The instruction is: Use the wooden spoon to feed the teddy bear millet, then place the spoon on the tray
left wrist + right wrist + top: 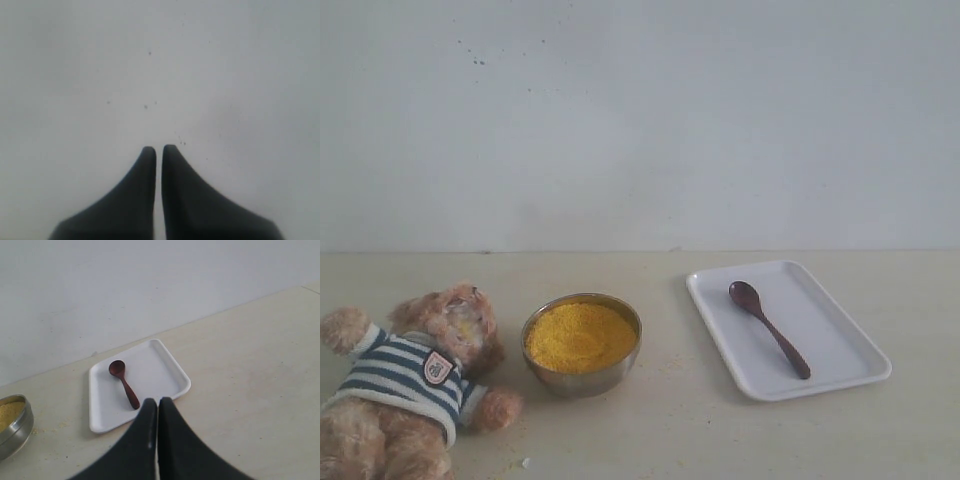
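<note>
Yellow millet [580,335] heaps a steel bowl [582,382] at the middle of the table [670,430] in the exterior view. The teddy bear [415,375] lies on its back just beside it, and the wooden spoon [769,328] rests flat inside the tray [840,345] on the other side; no arm shows here. The left wrist view has the left gripper [159,150] facing a bare wall [150,60], jaws drawn together to a thin slit, holding nothing. The right wrist view has the right gripper [158,402] above the table near the tray, jaws pressed together and empty. The slim handle lies flush on slick plastic, so a pinch could skid it or shove the tray, and a full scoop could scatter grain.
</note>
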Available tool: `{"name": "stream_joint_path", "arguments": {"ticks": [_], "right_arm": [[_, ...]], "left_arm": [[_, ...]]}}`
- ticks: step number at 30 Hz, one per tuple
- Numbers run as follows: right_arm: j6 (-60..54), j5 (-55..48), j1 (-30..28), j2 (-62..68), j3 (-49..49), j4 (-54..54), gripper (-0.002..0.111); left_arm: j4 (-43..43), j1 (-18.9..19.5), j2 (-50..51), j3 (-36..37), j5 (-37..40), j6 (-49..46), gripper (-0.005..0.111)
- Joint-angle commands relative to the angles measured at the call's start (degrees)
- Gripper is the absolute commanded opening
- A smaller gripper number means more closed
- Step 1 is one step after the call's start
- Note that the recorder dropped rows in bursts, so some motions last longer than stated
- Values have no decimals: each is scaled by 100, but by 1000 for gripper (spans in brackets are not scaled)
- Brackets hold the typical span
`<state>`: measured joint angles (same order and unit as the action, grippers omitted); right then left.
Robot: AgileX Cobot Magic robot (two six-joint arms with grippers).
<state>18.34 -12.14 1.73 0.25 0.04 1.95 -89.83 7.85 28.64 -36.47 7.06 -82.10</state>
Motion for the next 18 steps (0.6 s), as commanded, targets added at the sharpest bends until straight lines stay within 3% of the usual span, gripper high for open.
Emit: {"name": "stream_joint_path", "arguments": {"ticks": [1, 2, 4, 6, 8, 13, 18], "right_arm": [[-16, 26, 12, -25, -4, -25, 0], [-16, 26, 12, -25, -4, -25, 0], [-16, 26, 12, -25, -4, -25, 0], [-16, 26, 12, -25, -4, -25, 0], [-16, 25, 12, -25, -4, -14, 0], [-16, 25, 12, -25, -4, -14, 0], [-16, 25, 12, -25, -4, -14, 0]], "left_arm": [[3985, -175, -225, 348, -10, 4171, 4], [5504, -244, -302, 376, -10, 5813, 4], [7722, -324, -512, 447, -20, 8353, 4], [8694, -371, -716, 503, -82, 9518, 4], [9133, -386, -866, 518, -104, 9540, 4], [8919, -566, -1057, 662, 23, 9492, 4], [8983, -577, -1327, 1039, -367, 8999, 4]]}}
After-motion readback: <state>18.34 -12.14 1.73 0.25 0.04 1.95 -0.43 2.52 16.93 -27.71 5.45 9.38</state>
